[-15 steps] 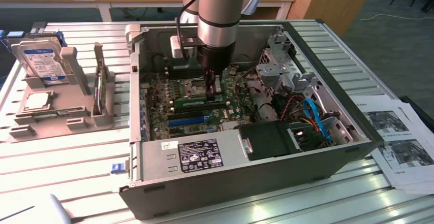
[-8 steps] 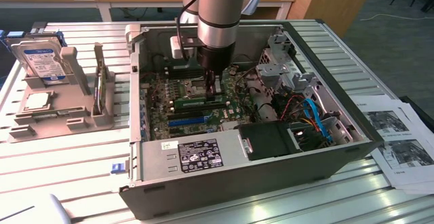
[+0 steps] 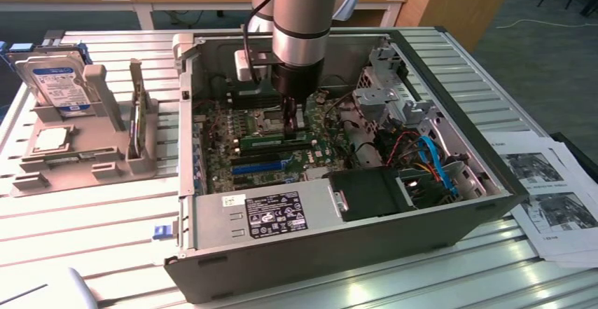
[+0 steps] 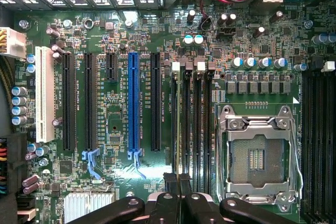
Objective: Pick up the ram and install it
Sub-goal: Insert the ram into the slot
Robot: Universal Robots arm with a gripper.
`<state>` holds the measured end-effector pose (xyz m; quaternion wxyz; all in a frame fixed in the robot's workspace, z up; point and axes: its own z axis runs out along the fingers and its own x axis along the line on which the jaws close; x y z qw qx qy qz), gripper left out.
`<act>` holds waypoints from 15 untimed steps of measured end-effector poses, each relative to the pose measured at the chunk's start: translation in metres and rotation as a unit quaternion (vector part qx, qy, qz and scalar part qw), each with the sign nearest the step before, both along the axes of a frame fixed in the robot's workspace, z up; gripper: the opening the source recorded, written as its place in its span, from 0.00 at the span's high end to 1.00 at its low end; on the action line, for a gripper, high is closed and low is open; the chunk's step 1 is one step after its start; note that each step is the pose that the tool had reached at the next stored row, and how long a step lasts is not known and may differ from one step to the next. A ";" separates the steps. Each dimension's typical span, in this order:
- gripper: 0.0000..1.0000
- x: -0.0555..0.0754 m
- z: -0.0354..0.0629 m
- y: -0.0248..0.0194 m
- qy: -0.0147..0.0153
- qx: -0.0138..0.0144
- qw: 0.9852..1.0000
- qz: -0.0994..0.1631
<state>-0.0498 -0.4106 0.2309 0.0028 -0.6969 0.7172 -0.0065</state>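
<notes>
**Scene, exterior view.** An open grey sheet-metal computer case (image 3: 309, 253) lies on a slatted aluminium table (image 3: 94, 232), with its green motherboard (image 3: 224, 123) exposed. The silver-grey robot arm (image 3: 299, 15) enters from 12 o'clock and reaches straight down into the case.

**Task item.** The ram (image 3: 271, 140), a long thin green circuit-board stick, stands on edge on the motherboard at the centre of the case. It runs from 9 o'clock to 3 o'clock, just above the bright blue plastic slot strip (image 3: 257, 167).

**Gripper.** The black gripper (image 3: 297, 123) is down at the 3 o'clock end of the ram. In the wrist view the gripper (image 4: 178, 182) has its fingers (image 4: 170, 184) drawn narrow, almost together, over one end of the black memory slots (image 4: 197, 124). The pictures do not show whether the fingers pinch the stick or only bear on its edge.

**Adjacent parts.**
- The silver square processor socket (image 4: 257, 156) lies beside the memory slots.
- The blue slot strip (image 4: 134, 103) lies on the other side of them.

**Surroundings, exterior view.**
- At 9 o'clock, a grey plastic holder rack (image 3: 84, 155) carries a boxy silver hard drive with a blue-white label (image 3: 61, 85).
- At 4 o'clock, printed paper sheets (image 3: 551, 197) lie on the table.
</notes>
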 end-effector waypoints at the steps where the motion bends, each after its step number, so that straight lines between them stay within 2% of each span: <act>1: 0.89 0.000 -0.0001 0.0000 0.000 0.000 1.000 0.000; 15: 0.89 0.000 -0.0011 0.0000 0.000 0.000 1.000 0.000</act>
